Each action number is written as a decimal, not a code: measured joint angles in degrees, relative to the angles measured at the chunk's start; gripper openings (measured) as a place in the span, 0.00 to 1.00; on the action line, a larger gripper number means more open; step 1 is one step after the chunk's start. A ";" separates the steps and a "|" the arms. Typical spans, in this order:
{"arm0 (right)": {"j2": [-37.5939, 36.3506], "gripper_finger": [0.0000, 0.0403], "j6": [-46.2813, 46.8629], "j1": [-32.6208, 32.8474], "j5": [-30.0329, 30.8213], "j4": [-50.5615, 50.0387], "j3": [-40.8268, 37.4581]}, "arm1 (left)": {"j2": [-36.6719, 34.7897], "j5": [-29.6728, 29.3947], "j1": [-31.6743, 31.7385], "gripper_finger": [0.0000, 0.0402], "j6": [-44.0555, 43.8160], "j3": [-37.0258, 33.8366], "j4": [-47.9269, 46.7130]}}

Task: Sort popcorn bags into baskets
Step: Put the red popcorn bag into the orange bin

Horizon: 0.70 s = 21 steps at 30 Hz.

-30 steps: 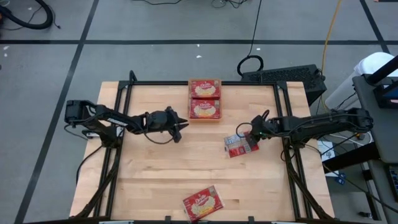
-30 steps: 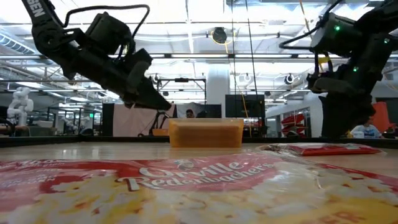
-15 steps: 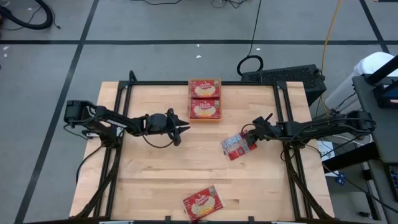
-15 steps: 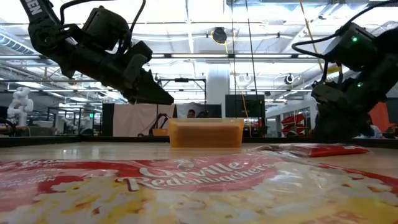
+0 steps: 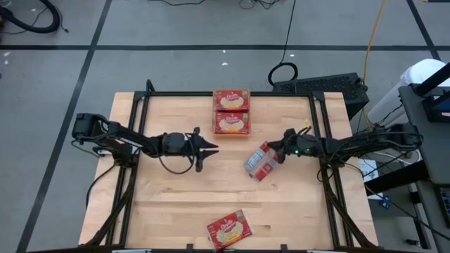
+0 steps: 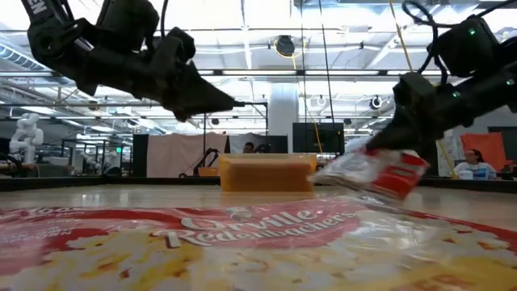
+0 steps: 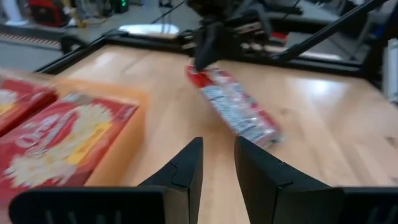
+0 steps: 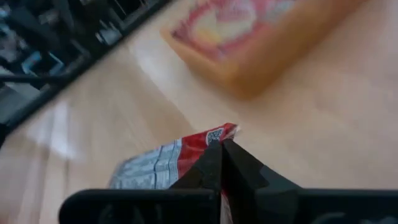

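Four popcorn bags in all: two lying in the one orange basket beyond the right gripper, one printed-back bag pinched at that claw's tips, and one loose bag well nearer than it. Two arms, two grippers; left gripper holds none.

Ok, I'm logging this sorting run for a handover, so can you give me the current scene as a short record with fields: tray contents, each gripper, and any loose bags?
tray: orange tray at the far edge of the table, two popcorn bags in it, picture side up
right gripper: right gripper shut on a bag's corner
held bag: held bag, grey printed back showing, tilted, lifted off the table in the low view
left gripper: left gripper, fingers slightly apart, holding nothing, left of centre
loose bag: loose bag at the near edge, picture side up
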 joint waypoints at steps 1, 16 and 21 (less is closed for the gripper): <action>0.00 0.00 -1.07 -0.28 0.11 1.53 0.00 | 0.12 0.00 -0.58 0.23 0.00 0.01 0.70; 0.65 0.00 -21.07 -1.09 0.14 12.04 0.11 | 21.11 -0.94 -1.81 0.72 -4.65 17.18 2.54; 0.95 0.00 -26.10 -1.08 0.02 15.35 0.11 | 28.22 0.63 -0.71 0.75 -9.41 21.66 2.44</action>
